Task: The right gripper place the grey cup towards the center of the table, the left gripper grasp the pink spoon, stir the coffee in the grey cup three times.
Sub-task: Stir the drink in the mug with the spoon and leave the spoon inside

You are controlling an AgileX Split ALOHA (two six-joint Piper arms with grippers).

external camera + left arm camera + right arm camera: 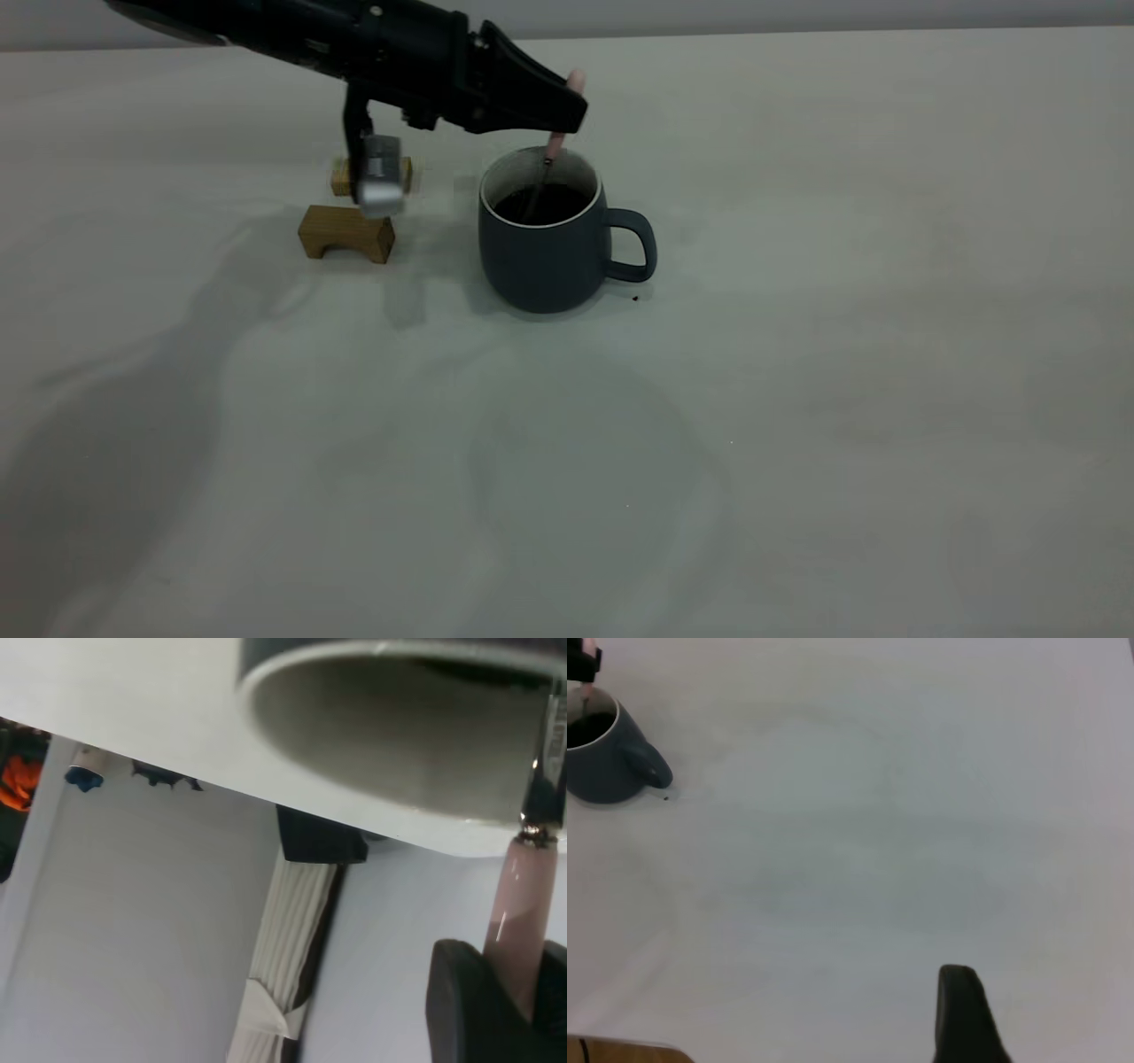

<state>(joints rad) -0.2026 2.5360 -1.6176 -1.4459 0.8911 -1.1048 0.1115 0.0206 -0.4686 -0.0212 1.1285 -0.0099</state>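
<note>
The grey cup (545, 248) stands upright on the table (797, 354), left of centre in the exterior view, handle pointing right, with dark coffee (542, 204) inside. My left gripper (571, 102) hangs just above the cup's far rim, shut on the pink spoon (555, 146). The spoon's metal neck dips into the coffee. In the left wrist view the pink spoon (523, 904) runs out from between the shut jaws toward the cup (372, 726). Of my right gripper only one dark finger (963, 1010) shows, far from the cup (602, 771), with nothing against it.
Two brown wooden blocks, one arch-shaped (345, 232) and one behind it (341, 175), sit left of the cup under the left arm. A tiny dark speck (635, 299) lies by the cup's handle. A wooden edge (620, 1052) shows near the right arm.
</note>
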